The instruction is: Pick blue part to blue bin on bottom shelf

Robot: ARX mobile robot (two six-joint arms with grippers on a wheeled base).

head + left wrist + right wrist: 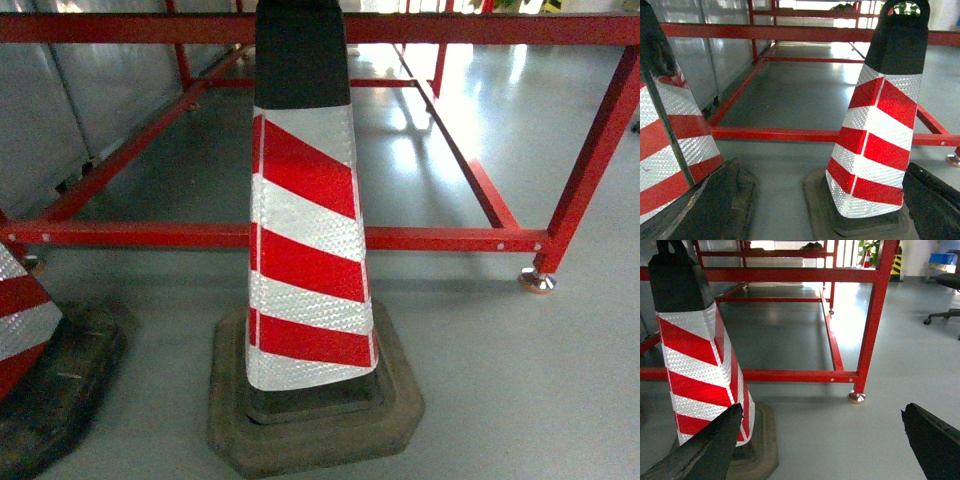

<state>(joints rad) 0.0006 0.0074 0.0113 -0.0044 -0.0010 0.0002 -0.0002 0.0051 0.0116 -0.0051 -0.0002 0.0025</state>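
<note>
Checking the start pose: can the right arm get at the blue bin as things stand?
Probably not. The blue bin shows only far off to the right. Ahead of the open right claw are only a striped cone and a red frame on bare floor.

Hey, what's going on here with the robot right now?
Nothing is being handled. The robot faces a red-and-white striped traffic cone on a grey rubber base, standing on the floor before a red steel frame. A second striped cone stands to the left. Both hands, left hand and right hand, are open and empty. A blue bin shows on a shelf far off to the right, but no blue part.
</note>
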